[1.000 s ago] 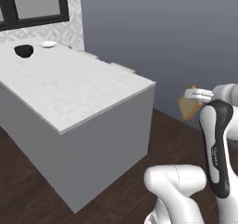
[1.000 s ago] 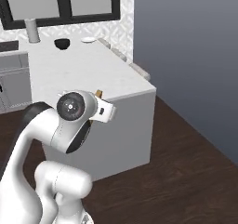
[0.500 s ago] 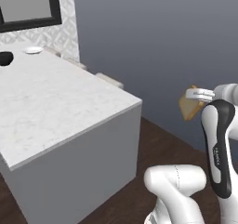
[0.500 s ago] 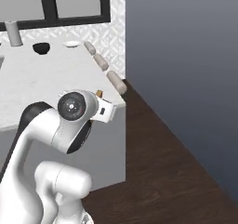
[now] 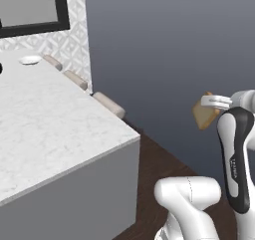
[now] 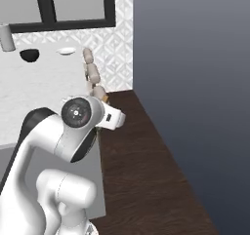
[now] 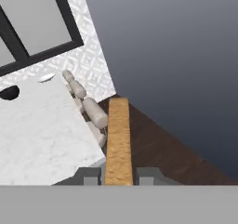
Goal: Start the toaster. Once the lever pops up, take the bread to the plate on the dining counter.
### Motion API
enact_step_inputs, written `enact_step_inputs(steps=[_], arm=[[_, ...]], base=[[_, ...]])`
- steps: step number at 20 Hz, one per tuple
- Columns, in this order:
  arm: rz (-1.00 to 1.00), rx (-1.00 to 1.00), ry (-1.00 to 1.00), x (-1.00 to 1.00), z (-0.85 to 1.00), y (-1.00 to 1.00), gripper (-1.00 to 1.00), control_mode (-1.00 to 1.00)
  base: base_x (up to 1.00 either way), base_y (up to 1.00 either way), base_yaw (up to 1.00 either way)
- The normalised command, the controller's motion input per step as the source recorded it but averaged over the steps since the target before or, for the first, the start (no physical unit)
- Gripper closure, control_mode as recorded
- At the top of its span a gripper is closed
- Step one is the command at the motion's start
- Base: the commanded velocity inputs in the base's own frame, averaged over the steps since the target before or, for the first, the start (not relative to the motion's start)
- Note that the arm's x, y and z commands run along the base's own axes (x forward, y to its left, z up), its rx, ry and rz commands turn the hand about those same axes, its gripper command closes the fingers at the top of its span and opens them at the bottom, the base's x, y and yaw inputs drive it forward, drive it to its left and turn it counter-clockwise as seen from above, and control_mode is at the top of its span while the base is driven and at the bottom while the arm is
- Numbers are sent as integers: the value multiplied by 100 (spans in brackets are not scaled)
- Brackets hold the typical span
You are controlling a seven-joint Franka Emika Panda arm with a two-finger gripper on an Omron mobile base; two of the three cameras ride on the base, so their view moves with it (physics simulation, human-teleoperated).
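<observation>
while the gripper (image 7: pixel 119 175) hangs in the air off the end of the dining counter (image 5: pixel 45 129), its two grey fingers (image 7: pixel 90 175) are closed part-way onto the bread (image 7: pixel 118 139), one slice, pinched edge-on between them and jutting out toward twelve o'clock in the hand view. in the left base view the same slice (image 5: pixel 204 113) shows as a tan square with a darker crust at about three o'clock of the frame, clear of the counter and over the dark wood floor (image 6: pixel 141 175).

writing: a small pale line of lettering runs down the arm's black forearm panel (image 5: pixel 234 165), too small to read. no other labels can be made out.

counts: one plate (image 5: pixel 30 60), small, white and round, sits at the far end of the marble top near eleven o'clock in the left base view; in the right base view it (image 6: pixel 65 50) lies just beside one dark bowl (image 6: pixel 29 54), with one grey cylinder (image 6: pixel 6 37) at ten o'clock of the bowl. three beige stools (image 5: pixel 108 103) show along the counter's side in the left base view; the hand view shows a row of about four (image 7: pixel 95 112). one black-framed window (image 6: pixel 73 5) sits above the patterned wall tiles.
</observation>
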Motion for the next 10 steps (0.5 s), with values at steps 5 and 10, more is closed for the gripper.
enact_step_inputs(steps=[5, 10], arm=[[0, 0, 0, 0, 0, 0, 100, 100], [0, 0, 0, 0, 0, 0, 100, 100]], base=[[100, -51, 43], [89, -68, 42]])
